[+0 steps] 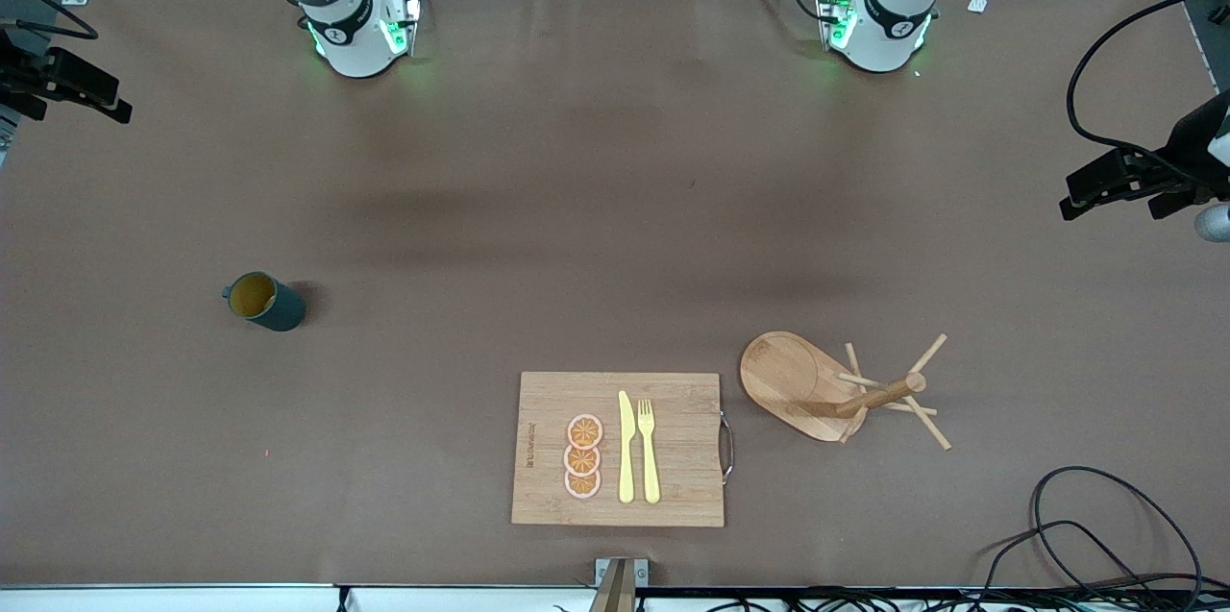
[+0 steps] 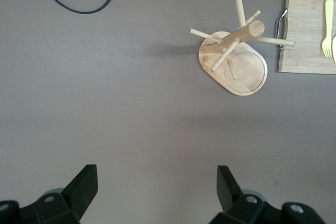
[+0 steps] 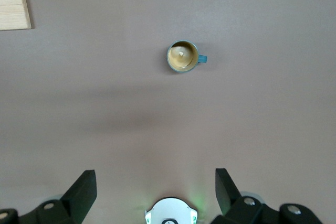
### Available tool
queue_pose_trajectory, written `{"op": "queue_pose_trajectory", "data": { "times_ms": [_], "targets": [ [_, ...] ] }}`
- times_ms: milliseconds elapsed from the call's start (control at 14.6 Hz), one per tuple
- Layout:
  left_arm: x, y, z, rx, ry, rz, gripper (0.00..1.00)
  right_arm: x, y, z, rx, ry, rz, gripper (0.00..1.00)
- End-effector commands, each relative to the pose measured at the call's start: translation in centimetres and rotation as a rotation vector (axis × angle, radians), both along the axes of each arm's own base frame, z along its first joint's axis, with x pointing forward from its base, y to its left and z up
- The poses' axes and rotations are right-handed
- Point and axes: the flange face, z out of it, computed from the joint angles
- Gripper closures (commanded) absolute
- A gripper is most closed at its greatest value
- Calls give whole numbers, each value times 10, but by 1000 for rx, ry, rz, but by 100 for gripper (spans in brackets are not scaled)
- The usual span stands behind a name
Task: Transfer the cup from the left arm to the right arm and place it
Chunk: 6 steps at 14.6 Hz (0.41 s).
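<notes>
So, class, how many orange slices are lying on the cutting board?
3. The orange slices lie in a touching row on the cutting board, beside the yellow knife, toward the right arm's end of the board. None looks hidden.

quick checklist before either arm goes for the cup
1. Cup upright on the table, mouth up: ok.
2. Nothing beside the cup blocking a reach: ok.
3. Left gripper open, holding nothing, over bare table by the peg stand: ok.
4. Right gripper open, holding nothing, cup in its view: ok.
5. Cup on the left arm's end, as the task says: not ok, it sits toward the right arm's end.
6. Where to set the cup down: cannot tell.
</notes>
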Motion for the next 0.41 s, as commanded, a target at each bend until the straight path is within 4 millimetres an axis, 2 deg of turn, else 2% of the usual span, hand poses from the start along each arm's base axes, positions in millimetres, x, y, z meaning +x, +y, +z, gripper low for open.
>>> {"op": "queue_pose_trajectory", "data": {
  "times_ms": [0,343],
  "targets": [
    [1,3,2,-8,-11,-13,0,-7,-4,2,3,-20,-26,0],
    [2,3,2,-10,-17,-13,0,-6,-3,4,8,-28,-33,0]
  ]
}}
